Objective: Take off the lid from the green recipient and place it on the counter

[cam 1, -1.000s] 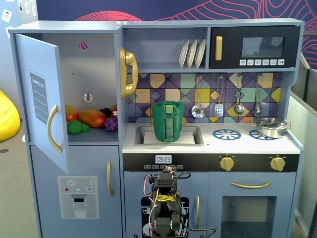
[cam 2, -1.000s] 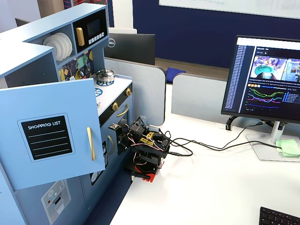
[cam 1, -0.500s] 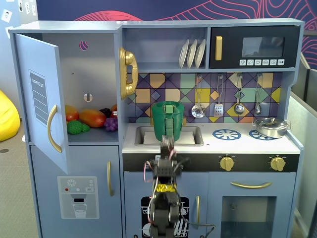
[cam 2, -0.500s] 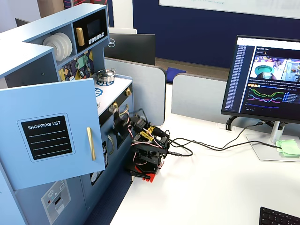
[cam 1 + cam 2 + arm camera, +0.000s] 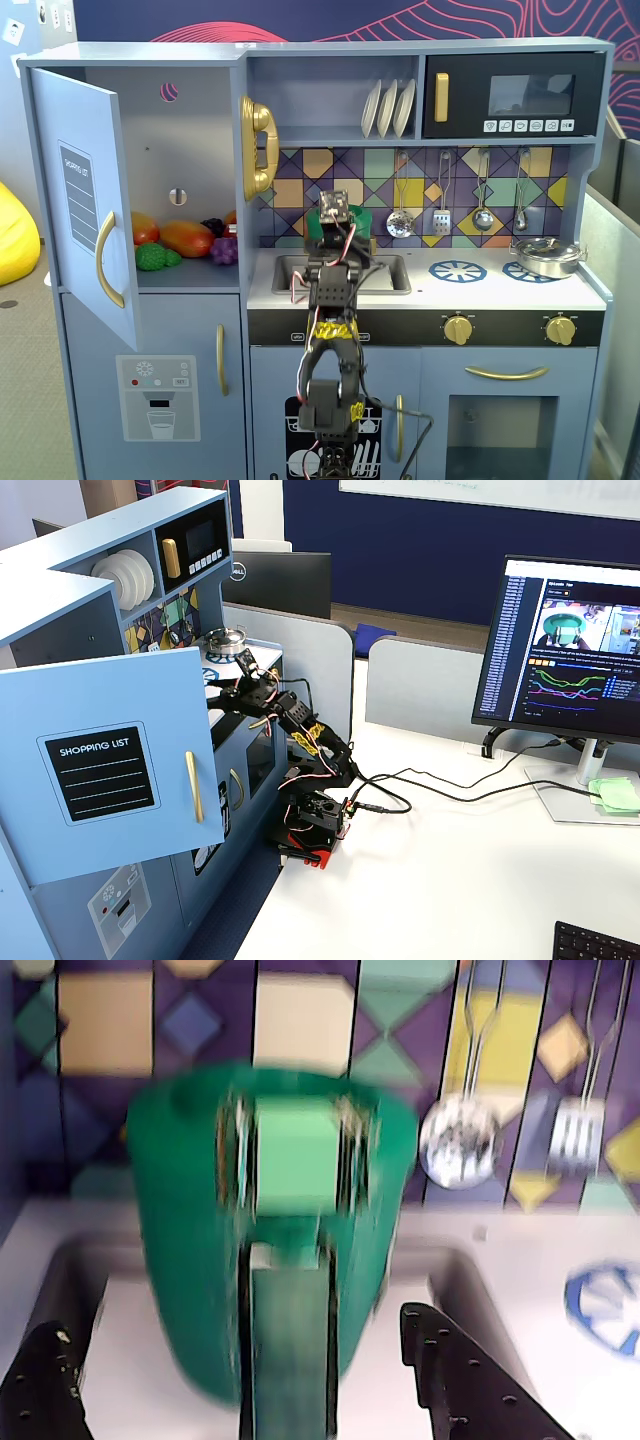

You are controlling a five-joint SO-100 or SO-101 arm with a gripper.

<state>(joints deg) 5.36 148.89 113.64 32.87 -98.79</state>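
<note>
The green recipient (image 5: 180, 1230) stands in the grey sink (image 5: 95, 1290) of the white counter (image 5: 500, 1250), blurred, with its lighter ribbed strip (image 5: 290, 1350) facing me. My gripper (image 5: 228, 1322) is open. Its two black fingers (image 5: 455, 1380) sit low at either side of the recipient, short of touching it. The lid cannot be made out at the recipient's blurred top edge. In a fixed view my raised arm (image 5: 330, 290) covers the recipient except a green sliver (image 5: 366, 219).
A silver pan (image 5: 545, 257) sits on the right burner ring, with the other ring (image 5: 457, 270) bare. A strainer (image 5: 460, 1145) and other utensils hang on the tiled wall behind. The fridge door (image 5: 85, 200) stands open at left.
The arm has unfolded from below the counter front and risen to counter height, so the gripper now faces the green recipient.
</note>
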